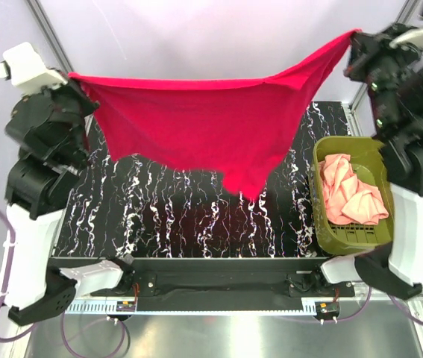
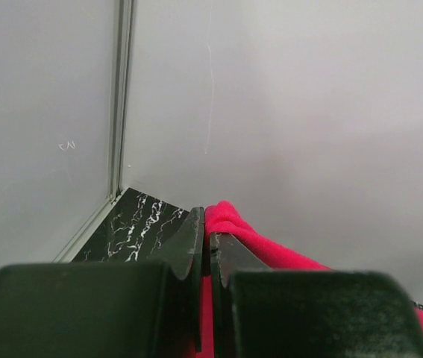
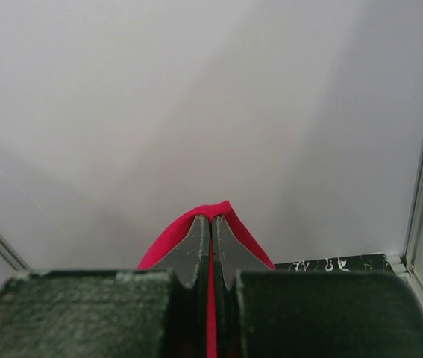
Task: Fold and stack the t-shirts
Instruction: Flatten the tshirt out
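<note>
The crimson red t-shirt (image 1: 204, 127) hangs stretched in the air between both arms, its lowest point dangling above the black marbled table (image 1: 159, 216). My left gripper (image 1: 75, 76) is shut on its left corner; red cloth (image 2: 233, 224) shows between and beyond the fingers. My right gripper (image 1: 354, 36) is shut on its right corner; red cloth (image 3: 218, 210) folds over the fingertips. The salmon-pink t-shirt (image 1: 349, 190) lies crumpled in the olive-green basket (image 1: 330, 149) at the right.
The basket stands at the table's right edge beside the right arm's base. White enclosure walls with metal posts (image 2: 120, 97) close in the back and sides. The arm bases sit at the near edge.
</note>
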Controlling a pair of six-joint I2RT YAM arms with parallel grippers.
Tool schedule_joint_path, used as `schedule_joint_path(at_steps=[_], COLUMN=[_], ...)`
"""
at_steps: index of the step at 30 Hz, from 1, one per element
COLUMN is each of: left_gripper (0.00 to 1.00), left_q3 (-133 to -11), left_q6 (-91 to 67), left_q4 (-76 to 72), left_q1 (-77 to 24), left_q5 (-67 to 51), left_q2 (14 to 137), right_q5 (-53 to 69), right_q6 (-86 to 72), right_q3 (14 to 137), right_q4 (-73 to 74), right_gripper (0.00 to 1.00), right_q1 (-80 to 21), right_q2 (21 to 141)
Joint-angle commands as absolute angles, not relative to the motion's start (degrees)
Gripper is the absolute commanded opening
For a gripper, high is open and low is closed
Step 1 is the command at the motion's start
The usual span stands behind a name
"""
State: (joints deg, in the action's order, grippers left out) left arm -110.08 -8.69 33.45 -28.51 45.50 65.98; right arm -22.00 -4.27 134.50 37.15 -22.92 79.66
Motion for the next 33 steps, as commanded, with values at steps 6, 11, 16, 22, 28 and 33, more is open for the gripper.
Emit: schedule_joint_path(at_steps=[6, 11, 16, 22, 28, 33], left_gripper=[0.00, 0.00, 0.00, 0.00, 0.00, 0.00], left_q3=[-109.60, -106.18, -108.45, -103.73, -82.94, -74.10], left_q6=[-13.09, -13.97, -12.66, -13.18, -13.71, -20.91], left_q4=[39.80, 41.66, 42.19, 38.86, 26.21, 22.41], left_q1=[-28.13, -28.12, -28.12, -28.21, -26.81, -19.08], left_q5=[35.78, 31.73, 28.04, 29.43, 37.43, 38.41], left_q2=[55.64, 49.49, 52.19, 57.65, 61.25, 68.71], right_q5=[-20.92, -17.84, -17.40, -18.54, -18.38, -17.75], right_q6=[-6.50, -8.26, -9.75, -8.62, -7.03, -7.12], right_q3=[131.40, 132.98, 133.59, 127.64, 103.94, 89.67], right_q4=[38.31, 43.50, 43.51, 37.65, 25.60, 15.49], right_gripper=[0.00, 0.00, 0.00, 0.00, 0.00, 0.00], right_q1=[-22.59, -22.59, -22.59, -22.59, -22.50, -22.50], right_q2=[65.93, 63.46, 63.89, 67.24, 69.60, 76.89])
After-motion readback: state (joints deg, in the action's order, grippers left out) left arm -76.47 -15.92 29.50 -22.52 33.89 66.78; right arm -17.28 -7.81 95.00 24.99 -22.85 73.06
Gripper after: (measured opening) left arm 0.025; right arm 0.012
